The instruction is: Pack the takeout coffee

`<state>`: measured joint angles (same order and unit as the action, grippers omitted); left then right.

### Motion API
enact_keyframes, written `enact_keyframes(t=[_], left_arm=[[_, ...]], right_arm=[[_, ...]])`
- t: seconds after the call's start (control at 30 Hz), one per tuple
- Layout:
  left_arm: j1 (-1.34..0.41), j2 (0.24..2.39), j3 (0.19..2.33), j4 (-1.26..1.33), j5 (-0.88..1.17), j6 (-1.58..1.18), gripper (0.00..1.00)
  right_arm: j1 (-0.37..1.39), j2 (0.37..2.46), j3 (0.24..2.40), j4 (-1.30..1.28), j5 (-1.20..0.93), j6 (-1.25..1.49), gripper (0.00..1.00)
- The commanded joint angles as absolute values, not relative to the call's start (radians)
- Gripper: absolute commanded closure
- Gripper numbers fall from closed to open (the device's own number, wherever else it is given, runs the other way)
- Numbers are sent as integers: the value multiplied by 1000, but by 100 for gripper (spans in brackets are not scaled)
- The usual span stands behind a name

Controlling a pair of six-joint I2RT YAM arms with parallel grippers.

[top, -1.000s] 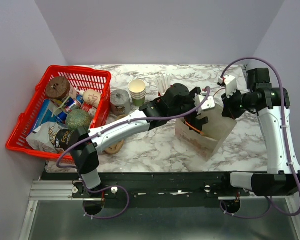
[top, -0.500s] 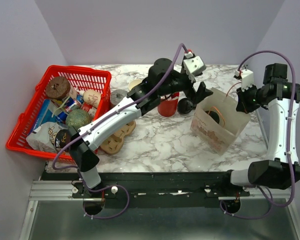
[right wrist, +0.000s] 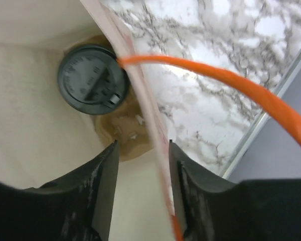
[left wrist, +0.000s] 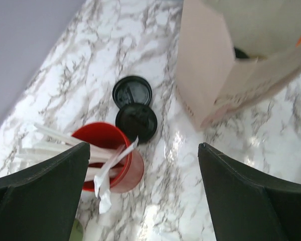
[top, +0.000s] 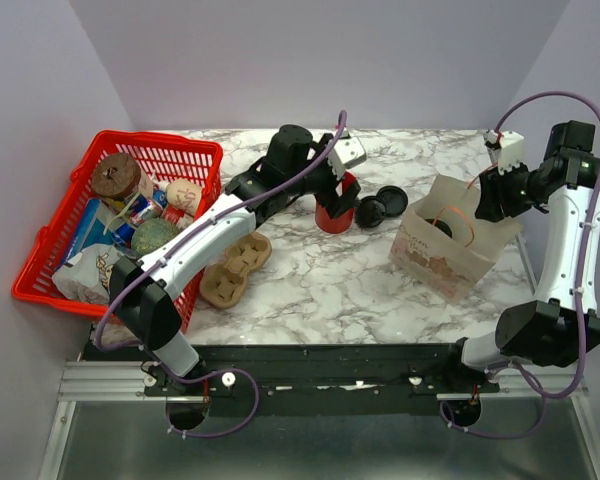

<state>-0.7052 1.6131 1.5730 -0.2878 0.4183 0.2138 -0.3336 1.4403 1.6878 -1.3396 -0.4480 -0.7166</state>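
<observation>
The takeout coffee stands inside the pale paper bag (top: 435, 262); only its round black lid (right wrist: 93, 80) shows, deep at the bag's bottom, and from above it is a dark disc (top: 442, 228). My right gripper (right wrist: 142, 145) sits at the bag's far right rim (top: 492, 195). Its jaws are apart, with the bag's wall between them close against the right finger. The orange handle (right wrist: 226, 83) arcs past it. My left gripper (left wrist: 143, 196) hangs wide open and holds nothing. It is above the marble beside the red cup of straws (left wrist: 110, 155), left of the bag (left wrist: 210, 75).
Two loose black lids (left wrist: 133, 91) (left wrist: 137, 122) lie between the red cup (top: 332, 215) and the bag. A cardboard cup carrier (top: 230, 270) lies front left. A red basket (top: 40, 270) full of goods fills the left side. The table's right edge runs just right of the bag.
My left arm has pulled out of the bag and swung back left over the red cup. The bag has shifted right with my right gripper, whose jaws have come apart.
</observation>
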Motion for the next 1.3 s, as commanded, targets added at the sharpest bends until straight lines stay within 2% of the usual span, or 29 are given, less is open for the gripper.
enact_keyframes(t=[0.0, 0.07, 0.1, 0.13, 0.47, 0.83, 1.27], left_arm=[[-696, 1597, 1540, -374, 463, 370, 4], [-692, 1611, 1537, -370, 459, 380, 4], [-684, 1630, 1542, -370, 459, 394, 4], [-681, 1643, 1548, -371, 457, 397, 4], [-643, 1756, 1623, -362, 503, 371, 6], [-643, 1738, 1582, -290, 508, 318, 6], [-643, 1713, 1575, -278, 541, 273, 8]], right_arm=[[-336, 1428, 1781, -1436, -546, -669, 29], [-336, 1422, 1811, -1453, -583, -658, 20], [-336, 1416, 1837, -1469, -591, -650, 7], [-336, 1411, 1844, -1473, -594, -643, 1], [-337, 1371, 1750, -1410, -537, -641, 0], [-339, 1387, 1824, -1465, -604, -594, 2], [-341, 1333, 1717, -1489, -451, -549, 3]])
